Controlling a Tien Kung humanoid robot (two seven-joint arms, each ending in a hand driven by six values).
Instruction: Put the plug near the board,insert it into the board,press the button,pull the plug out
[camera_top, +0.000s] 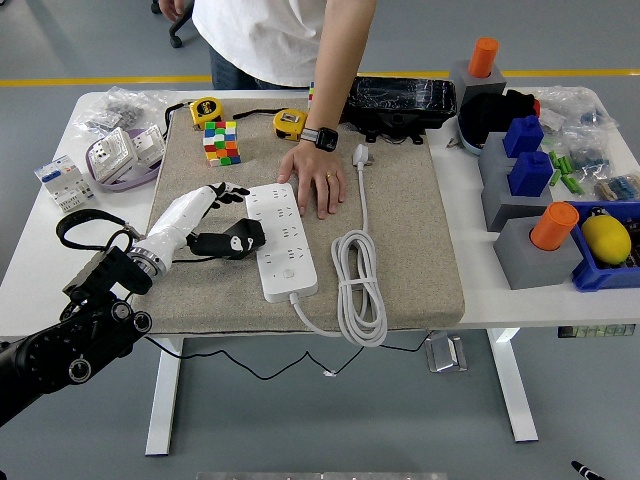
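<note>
The person (290, 40) is cut off at the top edge; the strip's button is too small to tell.

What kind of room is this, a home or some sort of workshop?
Probably a robotics lab or test workshop, not a home. A robot's left hand works at a power strip on a white table crowded with tape measures, a Rubik's cube and parts bins, on a grey floor with a yellow line.

Person's hand (318, 184) rests beside board (281, 239) top; plug (361, 154) clear.
</note>
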